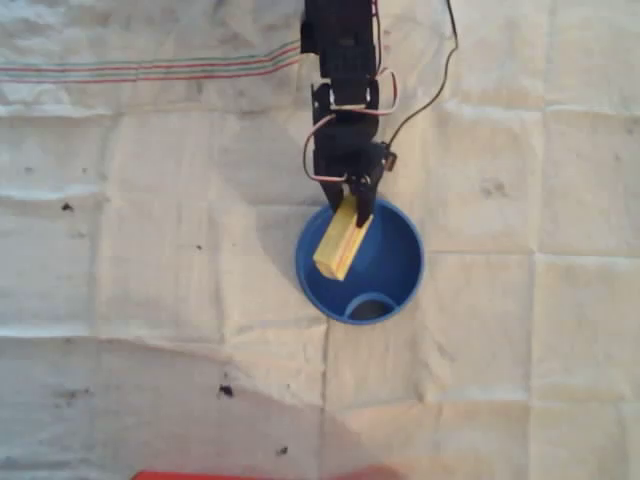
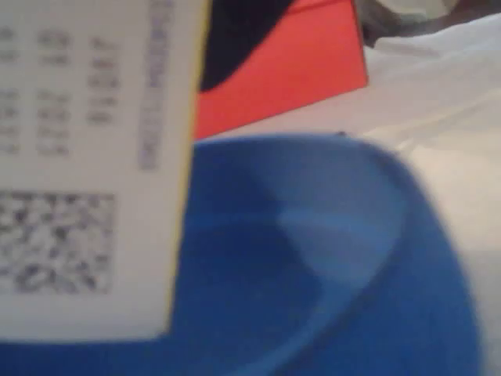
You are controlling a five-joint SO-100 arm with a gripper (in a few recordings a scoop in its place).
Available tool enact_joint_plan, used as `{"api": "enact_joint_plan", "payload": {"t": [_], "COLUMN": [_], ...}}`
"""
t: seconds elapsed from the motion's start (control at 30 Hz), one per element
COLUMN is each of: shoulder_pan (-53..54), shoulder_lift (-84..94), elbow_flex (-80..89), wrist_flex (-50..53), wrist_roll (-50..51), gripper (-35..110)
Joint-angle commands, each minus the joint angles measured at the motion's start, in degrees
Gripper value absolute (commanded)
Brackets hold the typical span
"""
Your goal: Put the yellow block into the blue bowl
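Over the bowl in the overhead view, your gripper (image 1: 356,203) is pinched on the yellow block (image 1: 340,242), which hangs tilted inside the rim of the blue bowl (image 1: 398,268); wrist view: block's labelled white face (image 2: 86,172) at left, bowl (image 2: 329,258) right, red object (image 2: 290,66) behind

Makeshift home bench: creased tablecloth (image 1: 150,250).

Creased off-white woven cloth (image 1: 150,250) covers table, matt, stained. Deep round blue plastic bowl (image 1: 395,270) smooth, slight sheen. Pale yellow rectangular block (image 1: 338,245) matt, a white printed paper label (image 2: 86,157) on one face. Black plastic gripper (image 1: 357,195), matt.
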Motion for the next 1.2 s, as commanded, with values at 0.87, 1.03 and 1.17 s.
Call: {"api": "enact_joint_plan", "payload": {"t": [0.87,1.03,1.17], "shoulder_pan": [-0.3,-0.4,-0.4], "shoulder_lift": [38.4,53.6,65.1], "elbow_flex": [-4.4,0.4,8.0], "wrist_flex": [23.3,29.3,29.4], "wrist_roll": [13.0,23.2,32.6], "gripper": [0,0,0]}}
